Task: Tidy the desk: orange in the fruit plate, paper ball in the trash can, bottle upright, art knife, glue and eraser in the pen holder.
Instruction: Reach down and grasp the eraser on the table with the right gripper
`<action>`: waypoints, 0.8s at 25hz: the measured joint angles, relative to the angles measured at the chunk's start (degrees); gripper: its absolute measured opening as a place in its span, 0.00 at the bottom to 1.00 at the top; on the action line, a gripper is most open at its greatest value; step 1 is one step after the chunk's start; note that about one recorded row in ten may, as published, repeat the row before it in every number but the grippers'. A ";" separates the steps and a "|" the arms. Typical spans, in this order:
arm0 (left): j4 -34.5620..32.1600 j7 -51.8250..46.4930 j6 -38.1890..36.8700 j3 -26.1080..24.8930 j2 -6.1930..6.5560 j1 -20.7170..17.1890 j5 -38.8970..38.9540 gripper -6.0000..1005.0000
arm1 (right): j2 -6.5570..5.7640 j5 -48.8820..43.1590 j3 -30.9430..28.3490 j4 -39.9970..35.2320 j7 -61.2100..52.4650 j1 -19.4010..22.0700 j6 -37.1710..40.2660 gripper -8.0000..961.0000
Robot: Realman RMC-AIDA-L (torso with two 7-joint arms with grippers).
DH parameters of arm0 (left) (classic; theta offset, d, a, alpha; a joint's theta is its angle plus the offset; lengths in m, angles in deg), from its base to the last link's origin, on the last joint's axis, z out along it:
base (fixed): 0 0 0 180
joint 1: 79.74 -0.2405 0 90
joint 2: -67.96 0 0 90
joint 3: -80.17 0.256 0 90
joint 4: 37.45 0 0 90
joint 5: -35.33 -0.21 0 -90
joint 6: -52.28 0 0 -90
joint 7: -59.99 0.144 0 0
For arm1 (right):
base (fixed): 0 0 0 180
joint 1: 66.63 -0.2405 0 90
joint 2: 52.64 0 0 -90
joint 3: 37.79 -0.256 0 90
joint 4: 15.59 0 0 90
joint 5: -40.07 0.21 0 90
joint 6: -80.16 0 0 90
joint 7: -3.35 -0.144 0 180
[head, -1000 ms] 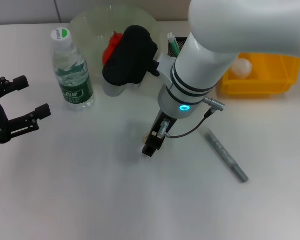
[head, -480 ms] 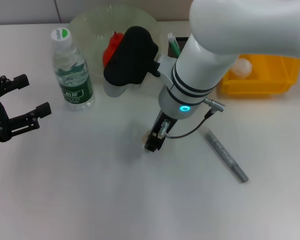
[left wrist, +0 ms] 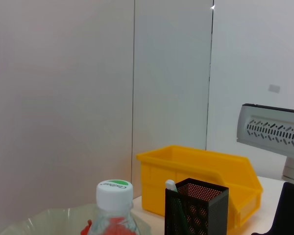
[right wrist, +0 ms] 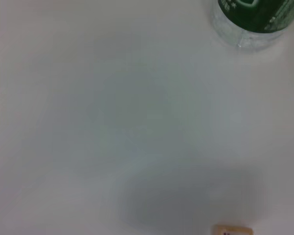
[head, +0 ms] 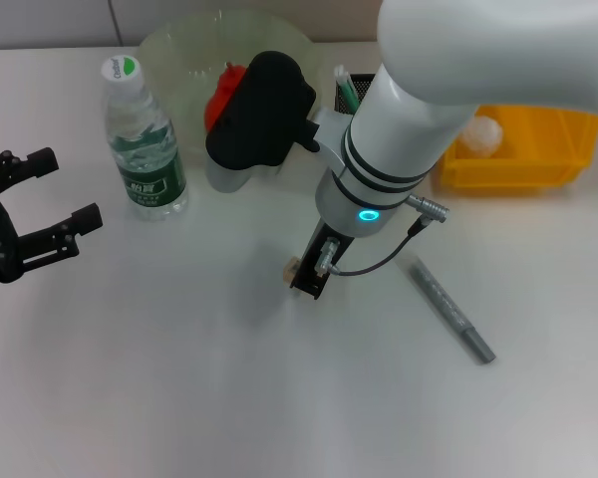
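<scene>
My right gripper (head: pixel 306 276) hangs just above the table centre, shut on a small beige eraser (head: pixel 291 267), whose edge also shows in the right wrist view (right wrist: pixel 232 230). The grey art knife (head: pixel 450 309) lies on the table to its right. The bottle (head: pixel 145 139) stands upright, white cap on. An orange-red fruit (head: pixel 221 98) lies in the clear green fruit plate (head: pixel 179 50), partly hidden by my right arm. The black mesh pen holder (head: pixel 351 97) holds a green glue stick (head: pixel 345 84). A paper ball (head: pixel 483 132) rests in the yellow trash can (head: pixel 558 159). My left gripper (head: pixel 72 187) waits open at the left edge.
The right arm's black wrist housing (head: pixel 261 110) covers part of the plate and the space before it. In the left wrist view the bottle cap (left wrist: pixel 114 191), pen holder (left wrist: pixel 196 208) and yellow bin (left wrist: pixel 201 169) stand before a pale wall.
My right gripper has closed its jaws, staying at the same height and place. The left arm has stayed put.
</scene>
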 joint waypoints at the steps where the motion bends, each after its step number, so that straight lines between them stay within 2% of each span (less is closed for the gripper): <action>1: 0.00 0.00 0.00 0.00 0.00 -0.03 0.00 0.86 | 0.00 0.00 -0.01 -0.04 0.00 0.00 0.03 0.20; 7: 0.00 0.00 0.00 0.00 0.00 -0.14 0.00 0.86 | 0.00 -0.25 -0.03 -0.27 -0.01 0.00 0.16 0.15; 9: 0.00 0.00 0.00 0.00 0.00 -0.19 0.00 0.86 | 0.00 -0.28 -0.05 -0.33 -0.13 0.00 0.09 0.01; 20: 0.00 0.00 -0.09 0.00 0.00 -0.40 0.00 0.86 | 0.00 -0.11 -0.03 -0.17 -0.34 0.17 -0.61 0.45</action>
